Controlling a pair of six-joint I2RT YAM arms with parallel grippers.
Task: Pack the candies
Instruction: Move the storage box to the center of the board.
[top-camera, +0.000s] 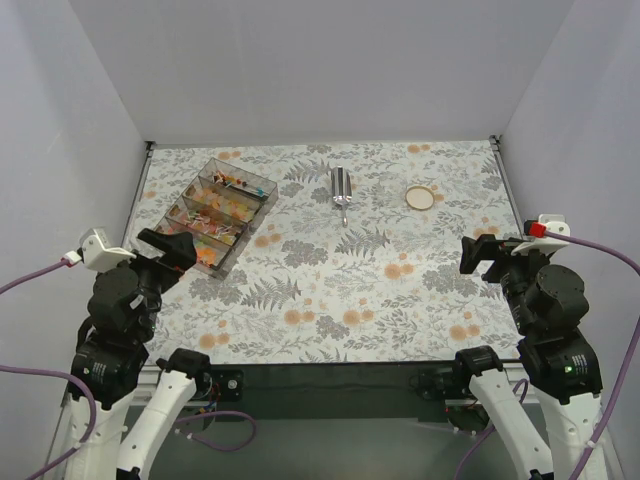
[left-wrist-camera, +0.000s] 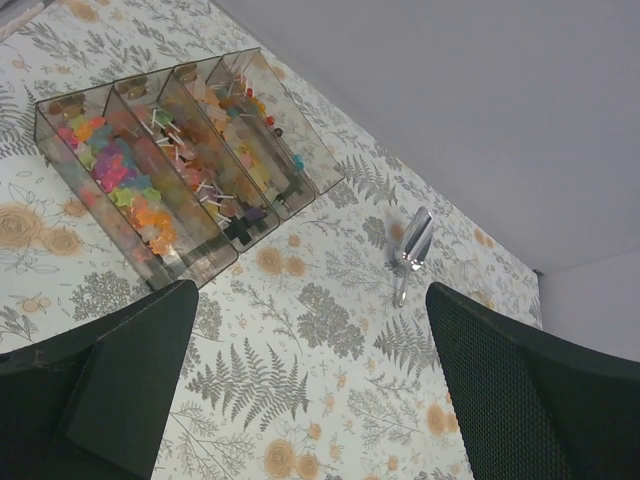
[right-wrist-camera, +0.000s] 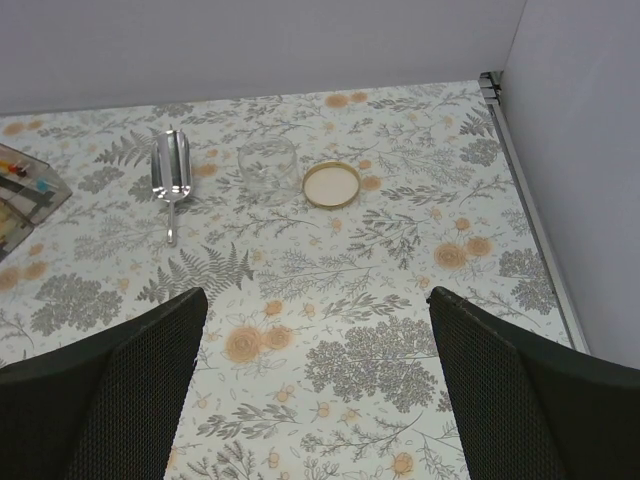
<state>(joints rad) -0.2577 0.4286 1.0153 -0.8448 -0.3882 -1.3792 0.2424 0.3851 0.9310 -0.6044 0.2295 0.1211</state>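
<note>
We see both pincers released, holding and touching nothing: the left gripper (top-camera: 165, 250) hangs above the table's left edge with its two dark fingers spread wide, and the right gripper (top-camera: 487, 252) hangs likewise above the right edge. The candies (left-wrist-camera: 130, 190) lie in a divided clear box (left-wrist-camera: 305, 140) at the far left of the table, just beyond the left gripper. We count four long compartments side by side. The one nearest the left wrist camera holds pink, green, orange and yellow sweets, and the others hold mixed pieces, some with white stick-like parts. A metal scoop (top-camera: 342, 190) lies near the table's middle, towards the back, bowl away from the arms and handle towards them. In the right wrist view an open glass jar (right-wrist-camera: 268, 170) stands between the scoop and a round lid (right-wrist-camera: 331, 184), which lies flat just beside the jar. The jar looks empty. The surface is a tablecloth (top-camera: 330, 290) printed with grey ferns and orange flowers. Plain pale walls (top-camera: 320, 70) enclose it at the back and on both sides.
</note>
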